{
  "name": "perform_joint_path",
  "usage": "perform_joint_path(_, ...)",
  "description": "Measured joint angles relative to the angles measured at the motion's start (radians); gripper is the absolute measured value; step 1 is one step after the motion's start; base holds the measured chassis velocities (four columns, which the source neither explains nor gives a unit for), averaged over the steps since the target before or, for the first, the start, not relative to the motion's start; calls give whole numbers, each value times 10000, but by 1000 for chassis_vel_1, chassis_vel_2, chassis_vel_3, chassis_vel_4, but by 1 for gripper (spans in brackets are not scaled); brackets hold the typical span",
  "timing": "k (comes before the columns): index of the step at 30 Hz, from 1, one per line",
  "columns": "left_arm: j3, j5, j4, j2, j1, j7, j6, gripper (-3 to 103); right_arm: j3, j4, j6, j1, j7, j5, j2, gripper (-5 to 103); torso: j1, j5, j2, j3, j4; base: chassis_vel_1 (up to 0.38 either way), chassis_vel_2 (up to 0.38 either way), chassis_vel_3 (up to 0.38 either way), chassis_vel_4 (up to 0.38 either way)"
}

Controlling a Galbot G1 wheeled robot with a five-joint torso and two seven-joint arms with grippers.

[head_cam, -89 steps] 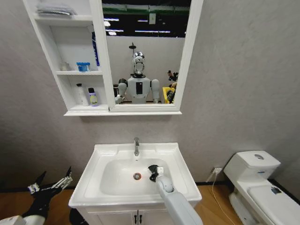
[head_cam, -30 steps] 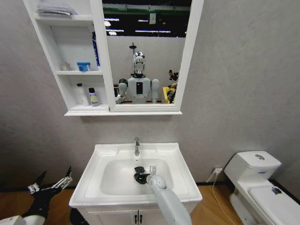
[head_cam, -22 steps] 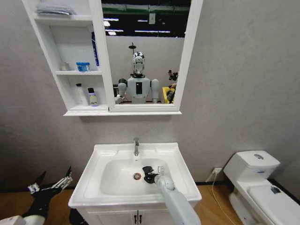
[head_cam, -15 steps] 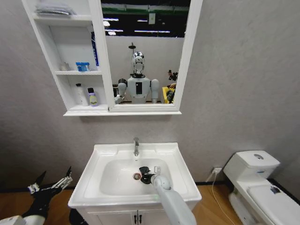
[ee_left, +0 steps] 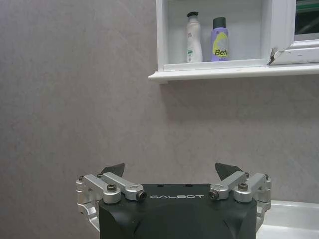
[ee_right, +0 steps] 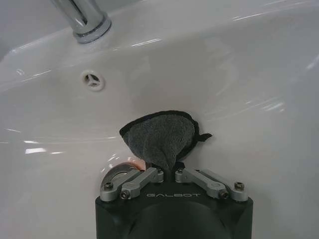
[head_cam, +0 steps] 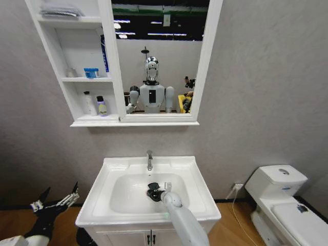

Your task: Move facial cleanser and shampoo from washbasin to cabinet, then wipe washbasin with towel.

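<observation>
The cabinet [head_cam: 77,66] is seen hung on the grey wall, its mirror reflecting the robot. On its lowest shelf a white bottle [head_cam: 90,104] and a purple bottle [head_cam: 102,106] are stood side by side; a small blue tub [head_cam: 91,73] is set on the shelf above. Below, the washbasin [head_cam: 195,197] is seen with its tap [head_cam: 149,159] at the back rim. The right arm is reached into the bowl, where the towel [head_cam: 152,190] is pressed over the drain by the right gripper [head_cam: 156,193]. The left gripper [head_cam: 55,201] is held low, left of the washbasin, its fingers spread apart. A toilet [head_cam: 285,200] is placed at the right.
</observation>
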Motion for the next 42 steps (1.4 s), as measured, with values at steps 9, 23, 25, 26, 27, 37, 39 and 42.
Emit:
perform_joint_path(9,1,0,0,0,0,0,0,100,-85,-522,110,145,-210,-288,434,5,0,-2,0,-1,2,0,0,0,0)
perform_joint_path(23,0,0,0,0,0,-1,0,100,-208,-504,140,189,-228,-292,291,5,3,-1,-1,0,5,0,0,0,0)
perform_joint_path(25,0,0,0,0,0,0,0,100,-213,-329,127,133,-215,-251,83,5,2,0,-1,0,5,0,0,0,0)
perform_joint_path(26,1,0,0,0,0,0,0,100,-212,-216,114,96,-208,-222,-50,5,2,0,-2,0,3,0,0,0,0)
perform_joint_path(27,1,0,0,0,0,0,0,100,-212,-216,114,96,-208,-222,-50,5,2,0,-2,0,3,0,0,0,0)
perform_joint_path(37,0,0,0,0,0,0,0,100,-133,118,-15,1,-36,-84,-349,5,2,-1,-1,0,0,0,0,0,0)
perform_joint_path(39,0,0,0,0,0,0,0,100,-175,-58,4,22,-30,-163,-50,5,2,-1,-2,0,2,0,0,0,0)
perform_joint_path(42,0,0,0,0,1,0,0,100,-206,-272,77,94,-2,-320,251,5,2,0,-2,0,5,0,0,0,0)
